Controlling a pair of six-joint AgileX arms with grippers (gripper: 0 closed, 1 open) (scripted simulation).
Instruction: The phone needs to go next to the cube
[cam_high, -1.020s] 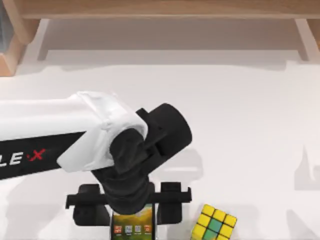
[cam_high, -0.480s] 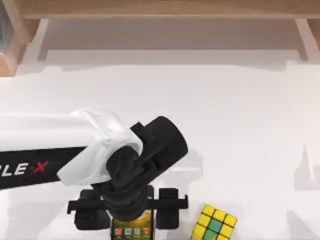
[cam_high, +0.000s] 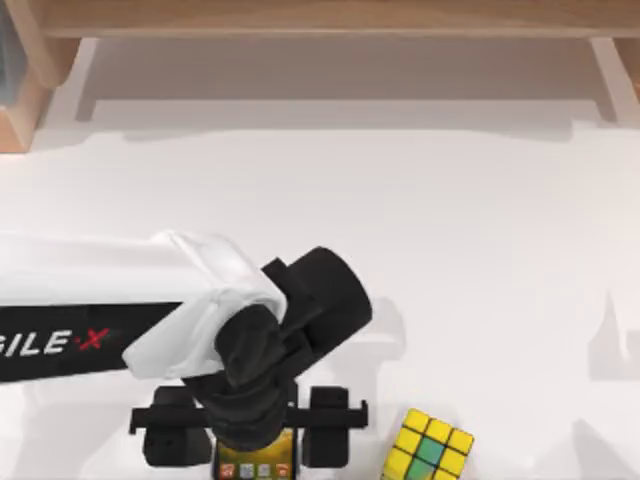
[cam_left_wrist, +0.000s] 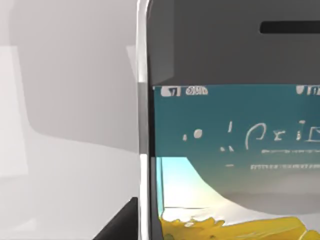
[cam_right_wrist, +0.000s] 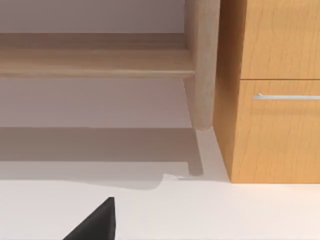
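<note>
Lying at the bottom edge of the top view, the phone (cam_high: 256, 468) shows a strip of its yellow-orange screen and a row of app icons between the two dark fingers of the left gripper (cam_high: 250, 440), which sits directly over it. The fingers stand apart on either side of the phone's long edges — closed against them, holding the phone. In the left wrist view the phone (cam_left_wrist: 230, 120) is very close to the camera, its dark frame running down the middle of the picture and a dark fingertip (cam_left_wrist: 120, 225) just beside that frame at the bottom. To the right of the phone in the top view, near but not touching, sits the cube (cam_high: 428, 446), turned at a slight angle on the white table (cam_high: 450, 250). I judge the step in hand to be setting the held phone down beside the cube — it calls for the phone to rest flat on the table before the fingers open, since a slim phone can tip or slip if let go too early. No carry to the right remains; I would set the phone down beside the cube without nudging it. The right arm is parked, its wrist view facing a wooden cabinet (cam_right_wrist: 270, 90).
</note>
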